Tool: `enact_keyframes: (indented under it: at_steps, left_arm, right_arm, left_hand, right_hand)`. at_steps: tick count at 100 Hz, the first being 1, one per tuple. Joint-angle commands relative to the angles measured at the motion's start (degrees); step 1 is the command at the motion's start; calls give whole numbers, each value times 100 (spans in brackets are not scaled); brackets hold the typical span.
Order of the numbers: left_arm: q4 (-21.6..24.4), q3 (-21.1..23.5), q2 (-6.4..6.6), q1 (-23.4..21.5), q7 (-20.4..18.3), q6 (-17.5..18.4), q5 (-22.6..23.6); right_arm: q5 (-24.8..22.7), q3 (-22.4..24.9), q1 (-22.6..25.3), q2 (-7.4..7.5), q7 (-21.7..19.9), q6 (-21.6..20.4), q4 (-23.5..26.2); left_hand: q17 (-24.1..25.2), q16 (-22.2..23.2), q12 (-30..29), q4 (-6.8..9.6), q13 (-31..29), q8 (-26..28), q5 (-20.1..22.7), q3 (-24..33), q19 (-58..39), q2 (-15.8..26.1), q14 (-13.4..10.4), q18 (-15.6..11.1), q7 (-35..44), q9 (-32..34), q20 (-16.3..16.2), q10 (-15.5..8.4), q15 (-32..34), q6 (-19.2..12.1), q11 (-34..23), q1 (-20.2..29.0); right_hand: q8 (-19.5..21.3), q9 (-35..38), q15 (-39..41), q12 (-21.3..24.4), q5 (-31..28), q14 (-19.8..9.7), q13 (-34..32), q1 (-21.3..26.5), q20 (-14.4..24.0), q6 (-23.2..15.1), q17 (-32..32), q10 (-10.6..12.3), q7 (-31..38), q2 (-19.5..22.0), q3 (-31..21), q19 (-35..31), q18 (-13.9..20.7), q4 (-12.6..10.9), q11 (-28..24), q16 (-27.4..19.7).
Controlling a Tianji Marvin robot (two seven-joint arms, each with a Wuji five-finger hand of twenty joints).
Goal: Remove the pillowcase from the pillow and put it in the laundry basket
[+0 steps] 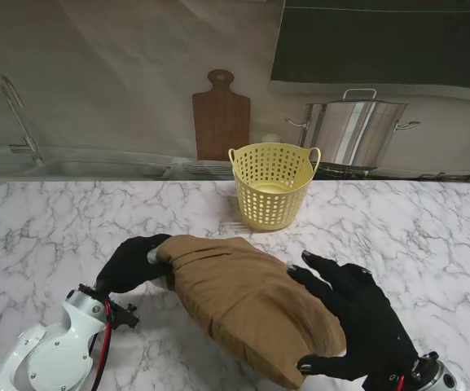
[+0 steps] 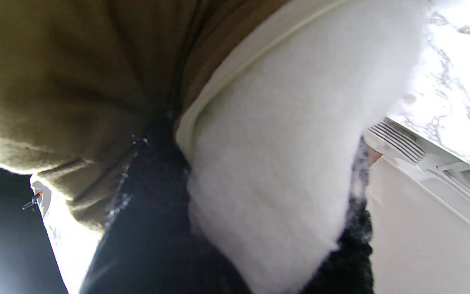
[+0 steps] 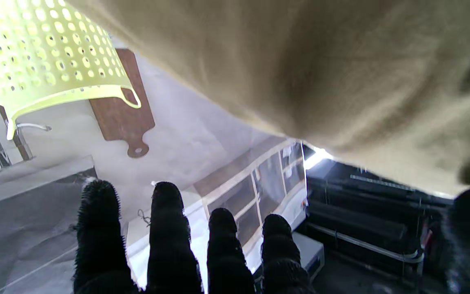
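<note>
Currently the left hand (image 1: 133, 262) grips the pillow (image 2: 284, 163) end at the pillowcase (image 1: 247, 305) opening; the right hand (image 1: 357, 322), fingers spread, closes in on the pillowcase's opposite end.

No readable text, labels, brands, numbers, signs

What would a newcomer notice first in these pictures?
First, the brown pillowcase covering the pillow, mid-table between two black hands: the left hand grips its left end, the right hand is spread over its right end. Then the yellow laundry basket, farther from me.
</note>
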State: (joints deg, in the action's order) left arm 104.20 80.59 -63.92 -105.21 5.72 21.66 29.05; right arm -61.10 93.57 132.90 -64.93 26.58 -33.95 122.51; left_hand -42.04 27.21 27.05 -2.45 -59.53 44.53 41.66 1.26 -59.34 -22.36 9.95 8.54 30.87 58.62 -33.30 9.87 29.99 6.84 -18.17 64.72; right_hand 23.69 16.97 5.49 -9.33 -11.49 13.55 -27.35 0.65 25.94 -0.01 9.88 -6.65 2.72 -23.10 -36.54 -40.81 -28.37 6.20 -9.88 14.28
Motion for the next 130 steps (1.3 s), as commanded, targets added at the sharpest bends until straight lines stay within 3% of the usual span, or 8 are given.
enact_keyframes:
  at_steps: [1,17,23,33,40,68,99,130]
  left_arm:
    - [66,-29,-32,-1,-53,-40,-17]
    - [76,-60,-39,-11,-33,-65,-50]
    - [73,-59,-42,-19,-28,-57,-61]
    - [64,-38,-44,-21,-22,-62,-64]
    - [66,-17,-41,-25,-35,-73,-60]
    - [118,-71,-40,10,-9,-448,101]
    - [233,-157,-31,16,-87,-858,143]
    - [284,-193,-33,10,-80,-823,125]
  right_arm:
    - [164,-102,-63,80,-406,91,88]
    - [539,-596,-576,146,-1046,374,-59]
    - [665,-796,-792,140,-1020,510,-180]
    - [784,-898,-929,117,-963,796,-256]
    - [857,-869,-965,68,-692,800,-334]
    - [1179,-409,-506,-123,-91,175,-281]
    - [414,-202,-225,-95,396,-490,-220]
    - [-450,-845,-738,293,-779,840,-174]
  left_hand:
    - [-88,215,152,289,-449,297,365,1300,-1793,445,-180,-328,579,524,-47,161,722,32,-575,679]
    - [-92,200,136,271,-463,292,370,1304,-1799,436,-161,-301,565,528,-30,193,733,59,-576,701]
    - [-98,191,130,264,-464,295,374,1304,-1800,442,-166,-296,565,528,-22,194,732,51,-577,705]
    - [-94,180,123,258,-463,297,377,1305,-1801,443,-155,-283,561,527,-11,204,733,59,-579,713]
    - [-92,173,117,255,-459,295,375,1304,-1802,437,-143,-273,554,529,-3,212,733,70,-579,721]
    - [-134,162,108,256,-502,297,423,1330,-1872,381,-81,-218,559,576,8,282,788,129,-600,741]
    - [-144,134,88,233,-523,293,453,1405,-1945,332,-24,-151,557,612,51,335,853,188,-609,759]
    - [-140,99,70,212,-511,295,441,1439,-1979,334,-9,-123,540,602,99,365,882,219,-618,770]
  right_hand:
    - [242,-173,37,75,262,137,-146,174,-83,-79,187,5,14,-314,-149,-204,-271,92,97,-126]
    - [960,722,932,-366,-164,-240,-1921,3476,474,-652,1617,219,936,-386,1036,-1721,1,-412,-639,613]
    - [1120,1180,1367,-614,-414,-491,-2573,4200,587,-973,2079,387,1349,-282,549,-2246,239,-516,-1070,978]
    - [1272,2310,1806,-910,-1431,-772,-3309,3946,558,-1136,2391,532,2081,93,-863,-2689,645,-342,-1576,1303]
    - [1107,2274,1238,-946,-1738,-748,-2643,3083,343,-912,1646,429,2161,421,-250,-2239,600,-267,-1424,1089]
    - [505,1587,547,-809,-1398,-538,-1343,2308,129,-318,612,152,1642,1343,1711,-1426,473,-316,-963,580]
    - [-5,-42,-155,71,-17,-66,88,-255,-385,-115,-191,42,127,-96,-136,32,-56,187,-68,-214]
    - [54,-498,-506,345,325,206,851,154,-1106,-129,-717,-135,-367,-727,-448,695,-331,184,392,-686]
